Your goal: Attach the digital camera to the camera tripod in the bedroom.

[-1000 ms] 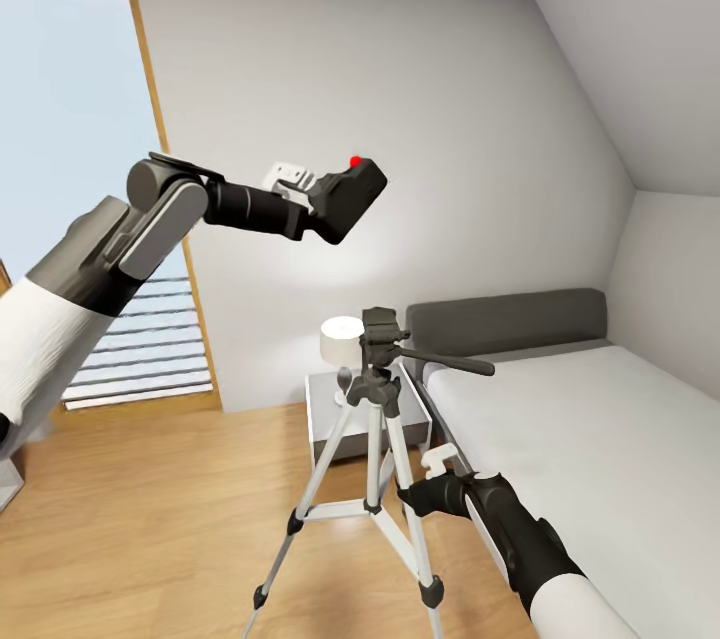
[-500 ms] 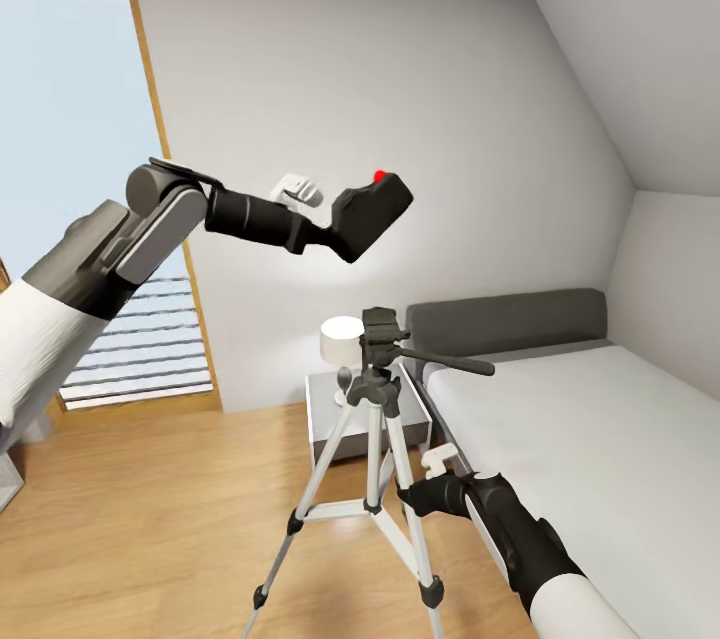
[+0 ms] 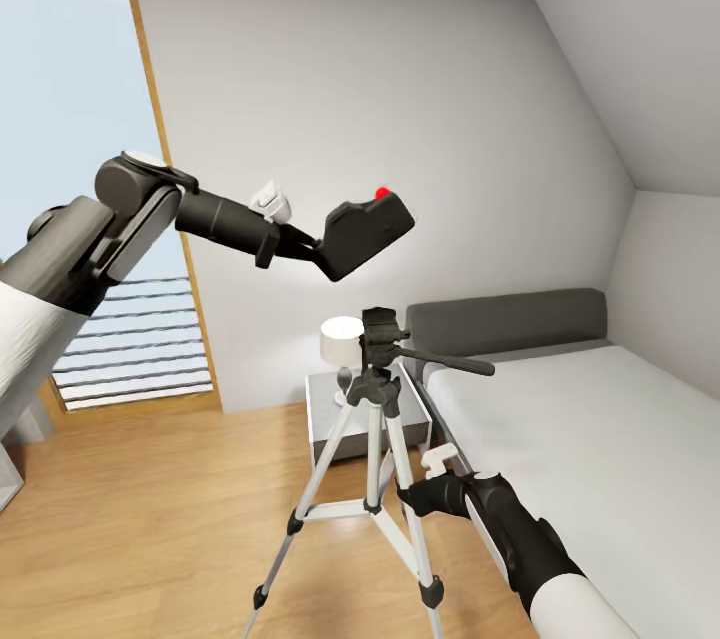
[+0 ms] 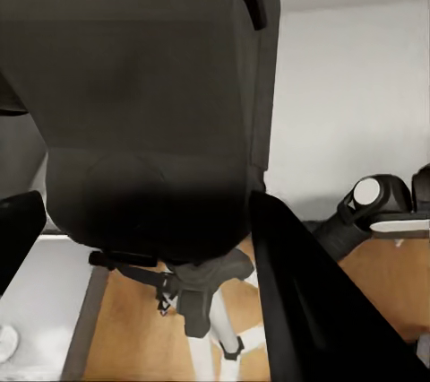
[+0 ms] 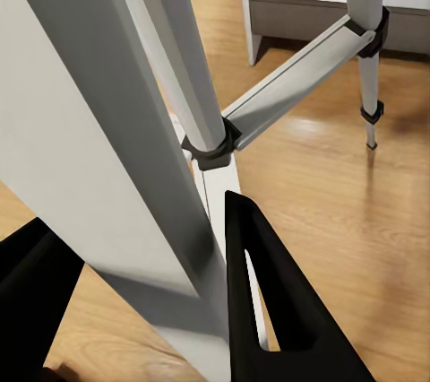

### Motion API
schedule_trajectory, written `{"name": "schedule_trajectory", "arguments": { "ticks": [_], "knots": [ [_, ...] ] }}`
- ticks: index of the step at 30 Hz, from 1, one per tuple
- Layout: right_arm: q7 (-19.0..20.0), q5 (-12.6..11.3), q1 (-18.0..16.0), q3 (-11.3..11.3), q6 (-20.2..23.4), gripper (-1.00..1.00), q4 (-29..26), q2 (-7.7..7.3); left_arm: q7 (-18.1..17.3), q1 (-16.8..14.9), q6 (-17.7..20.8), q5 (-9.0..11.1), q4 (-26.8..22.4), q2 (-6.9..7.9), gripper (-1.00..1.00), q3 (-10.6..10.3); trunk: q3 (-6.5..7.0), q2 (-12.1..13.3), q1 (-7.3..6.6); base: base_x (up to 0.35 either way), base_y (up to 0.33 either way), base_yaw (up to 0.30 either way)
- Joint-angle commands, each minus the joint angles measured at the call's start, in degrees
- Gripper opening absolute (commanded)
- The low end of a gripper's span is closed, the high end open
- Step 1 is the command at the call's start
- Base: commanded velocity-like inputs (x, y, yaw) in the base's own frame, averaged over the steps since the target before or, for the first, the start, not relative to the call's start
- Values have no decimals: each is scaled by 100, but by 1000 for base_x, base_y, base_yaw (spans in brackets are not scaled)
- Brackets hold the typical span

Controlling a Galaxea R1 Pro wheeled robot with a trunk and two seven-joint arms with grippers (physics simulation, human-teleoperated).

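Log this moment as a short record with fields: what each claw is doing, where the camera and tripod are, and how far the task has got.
left claw: shut on the digital camera, held in the air above the tripod head
right claw: low, its fingers either side of a leg of the camera tripod; contact cannot be told
digital camera: tilted, red button up, apart from the tripod head
camera tripod: upright on the wood floor, beside the bed, pan handle towards the bed
task state: camera not yet mounted
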Motion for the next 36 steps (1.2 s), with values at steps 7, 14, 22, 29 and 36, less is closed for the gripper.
{"name": "schedule_trajectory", "arguments": {
  "ticks": [7, 14, 22, 29, 36],
  "knots": [
    [32, 53, 2, -19, 25, -100, 342, 2, -151, -7, -18, -432, 44, 0, -100, 36, -4, -1, 3, 0, 0, 0],
    [23, 54, 2, -19, 24, -100, 342, 2, -185, -7, -120, -826, 266, -218, -100, 284, -4, -1, 3, 0, 0, 0],
    [27, 60, 2, -24, 24, -100, 342, 2, -264, -153, -115, -1277, 662, -421, -100, 454, -4, -1, 3, 0, 0, 0],
    [23, 61, 2, -24, 24, -100, 342, 2, -619, -507, -133, -1684, 1131, -763, -100, 456, -4, -1, 3, 0, 0, 0],
    [0, 61, 2, -21, 24, -100, 342, 2, -853, -574, -131, -2550, 1184, -1029, -100, 420, -4, -1, 3, 0, 0, 0]
  ]
}}
